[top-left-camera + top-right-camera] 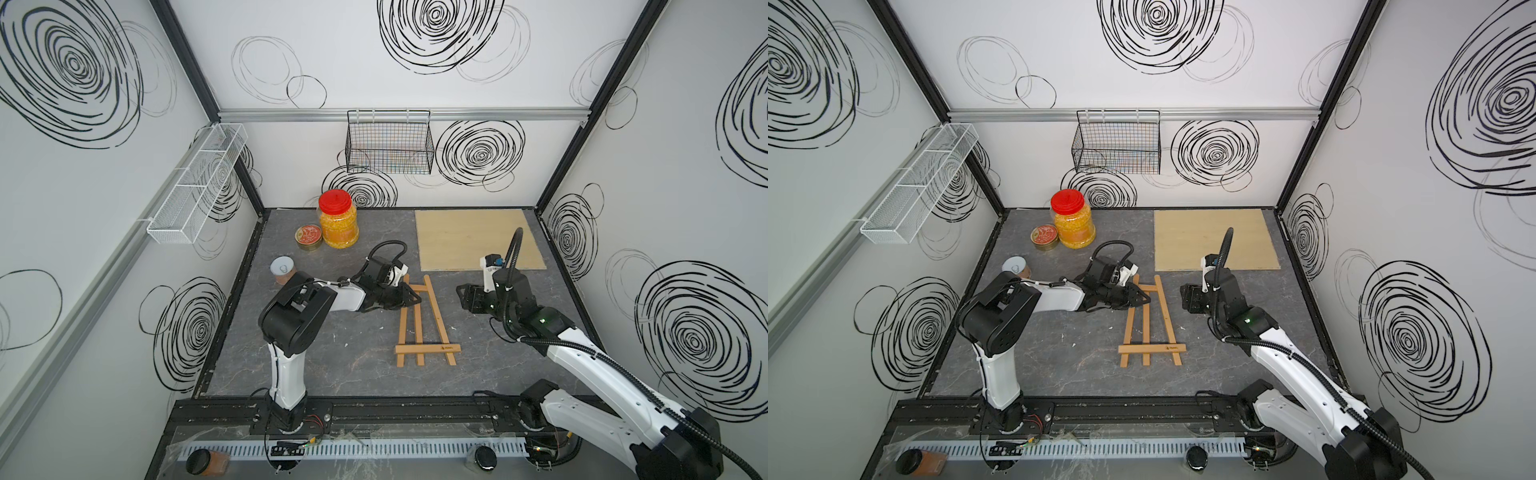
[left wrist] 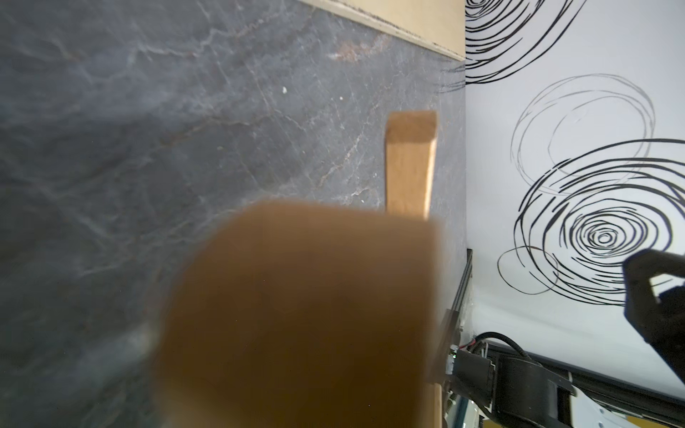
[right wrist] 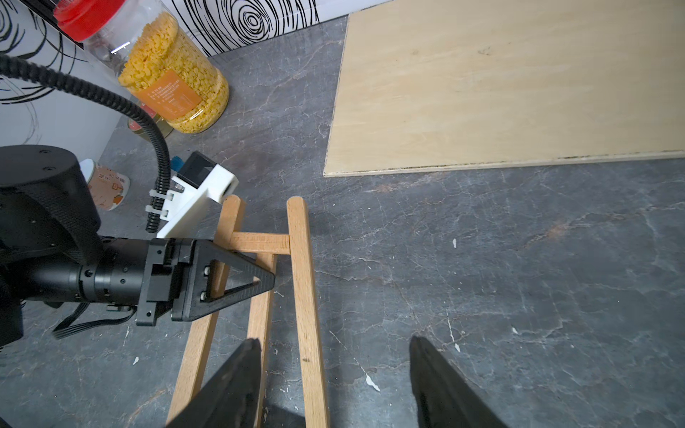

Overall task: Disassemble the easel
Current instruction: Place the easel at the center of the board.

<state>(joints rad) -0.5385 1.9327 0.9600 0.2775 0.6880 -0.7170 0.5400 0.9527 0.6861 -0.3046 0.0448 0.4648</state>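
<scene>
The honey-brown easel [image 1: 439,316] [image 1: 1169,320] lies flat mid-table, its ledge strip [image 1: 428,348] toward the front. My left gripper [image 1: 417,297] [image 1: 1146,299] [image 3: 270,281] is turned on its side at the easel's far end. Its upper finger lies across the left slat, with the tip at the middle slat just below the crossbar [image 3: 259,242]. The lower finger is hidden, and blurred wood [image 2: 304,315] fills the left wrist view, so the grip does not show. My right gripper [image 1: 461,297] [image 3: 333,344] hovers open to the easel's right, above bare table and holding nothing.
A pale plywood board [image 1: 478,239] lies at the back right. A red-lidded jar of yellow grains [image 1: 337,224], a flat tin [image 1: 308,237] and a small can [image 1: 282,268] stand at the back left. A black wire basket [image 1: 388,143] hangs on the back wall.
</scene>
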